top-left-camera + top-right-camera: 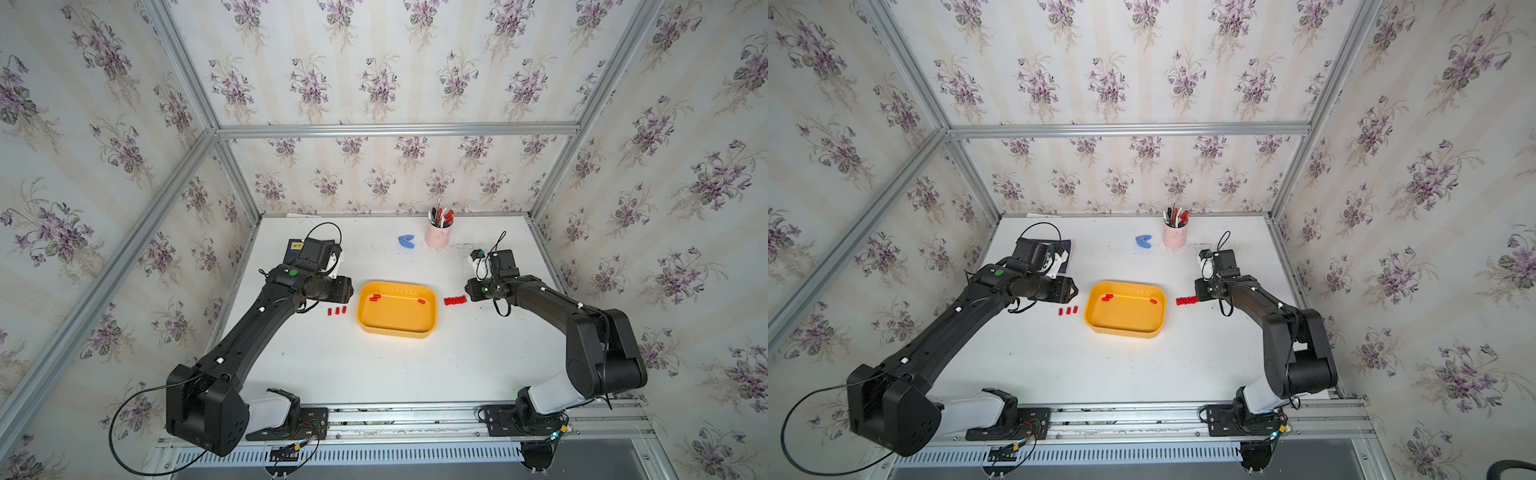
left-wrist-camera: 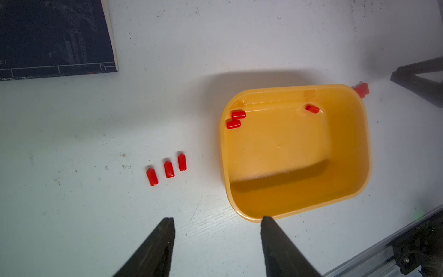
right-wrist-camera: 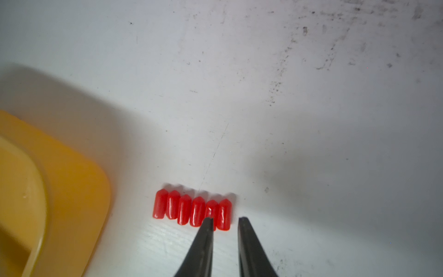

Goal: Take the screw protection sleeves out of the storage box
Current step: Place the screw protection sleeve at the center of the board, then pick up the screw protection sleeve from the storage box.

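1. storage box (image 1: 395, 333): yellow-orange tray with rounded corners and a raised rim. It stands at the centre of the white tabletop (image 1: 374, 374) in both top views, between the two arms.

2. screw protection sleeves: short bright red caps, twelve counted, in four lots.
   - pair (image 1: 375, 297): inside the box, close together in its upper-left corner by the far wall.
   - single sleeve (image 1: 421, 301): inside the box, at the upper right of its floor, beside the far wall.
   - row of three (image 1: 336, 310): on the table just left of the box, each standing apart from the next.
   - row of six (image 1: 455, 300): on the table just right of the box, packed side by side.

3. left gripper (image 2: 217, 219): jaws wide apart with nothing between them. In a top view it hangs left of the box, just above the row of three. In the left wrist view one fingertip (image 2: 266, 219) lines up with the box rim.

4. right gripper (image 3: 226, 219): jaws a little apart, clamped on nothing. The tips sit at the end of the row of six farthest from the box. The last sleeve lies in line with the gap and does not fill it. One fingertip (image 3: 208, 223) overlaps the end of the fifth sleeve. Whether it touches cannot be told.

5. pink pen cup (image 1: 438, 239): holds pens, at the back of the table, upper centre-right of the frame.

6. small blue plastic item (image 1: 407, 241): just left of the cup.

7. dark booklet (image 2: 55, 36): flat on the table, upper left of the left wrist view.
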Motion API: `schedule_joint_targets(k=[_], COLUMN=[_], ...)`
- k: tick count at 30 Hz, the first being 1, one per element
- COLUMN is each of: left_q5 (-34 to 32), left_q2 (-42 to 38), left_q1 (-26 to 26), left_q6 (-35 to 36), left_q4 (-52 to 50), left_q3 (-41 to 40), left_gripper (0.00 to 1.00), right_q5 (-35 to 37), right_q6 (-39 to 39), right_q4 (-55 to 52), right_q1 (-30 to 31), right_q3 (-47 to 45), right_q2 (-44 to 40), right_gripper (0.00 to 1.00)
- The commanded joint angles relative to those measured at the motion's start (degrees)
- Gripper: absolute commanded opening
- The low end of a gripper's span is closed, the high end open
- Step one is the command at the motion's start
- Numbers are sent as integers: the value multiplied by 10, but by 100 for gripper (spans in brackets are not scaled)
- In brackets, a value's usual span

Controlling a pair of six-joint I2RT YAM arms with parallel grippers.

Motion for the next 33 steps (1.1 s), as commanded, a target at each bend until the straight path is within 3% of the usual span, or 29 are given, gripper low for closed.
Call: schedule_joint_targets(k=[1,6,10,16,20,24,30,33], left_q5=[12,-32,-96,-53,-50,-116,-222,-231], left_q2=[-2,25,118,200,253,304,346,351], left_q1=[-12,-91,-143,-197,-244,-244,-241,-232], left_q6=[-3,17,14,-27,10,23,96,148], left_q4=[3,-13,-65,-31,7,-14,-79,-89], left_q3=[13,51,120,176,205,230,259,254], left_gripper=[62,63,62,60,59,56,53,51], right_q5=[-23,-51,-36,-31,-28,-42,-52,-47], right_q6=[18,68,92,114,117,114,103,97], right_q4=[-15,-20,-34,-37,-40,-41,-33,-29], right_q1=[0,7,25,42,42,42,43,43], right_q3=[18,37,47,47,49,56,47,40], right_q2=[-29,-73,-89,-101,-89,-84,-76,-75], right_gripper=[25,26,26,27,27,27,27,27])
